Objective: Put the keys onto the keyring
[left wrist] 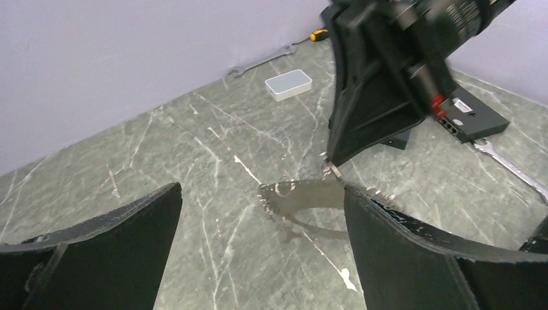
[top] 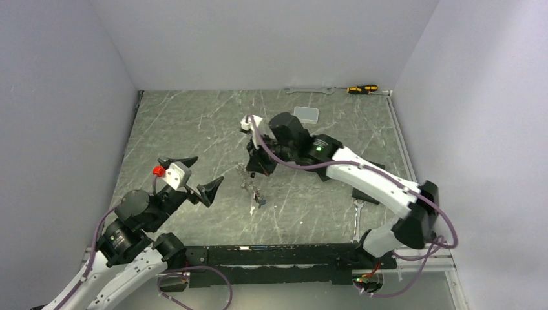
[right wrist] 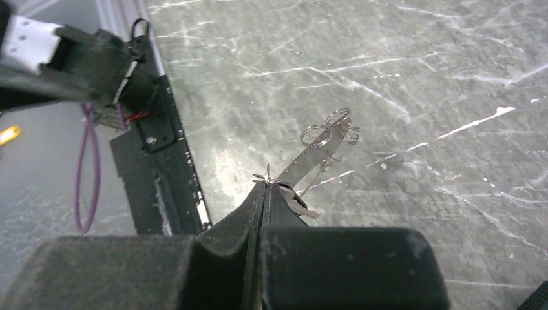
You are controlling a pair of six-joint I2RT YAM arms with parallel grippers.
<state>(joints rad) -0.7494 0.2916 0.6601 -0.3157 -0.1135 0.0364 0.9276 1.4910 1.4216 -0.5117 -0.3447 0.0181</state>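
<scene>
We are looking down on the grey-green marbled desk (top: 194, 123), with white veins running across its smooth face. The right claw (right wrist: 266, 184) is raised above the desk near the middle, clenched tight and pinching a thin silvery sliver at the near end of the keys (right wrist: 318, 150). The keys are hanging in the air just beyond those black wedge-shaped pads, showing a flat bright metal blade ending in small round wire loops (right wrist: 315, 135), all tangled close together. The left claw (top: 209, 169) is hanging released off to the left, its dark tapered fingers (left wrist: 110, 248) spread wide and gripping nothing, well apart from the keys. A slim steel spanner (top: 310, 90) is lying by the back wall.
</scene>
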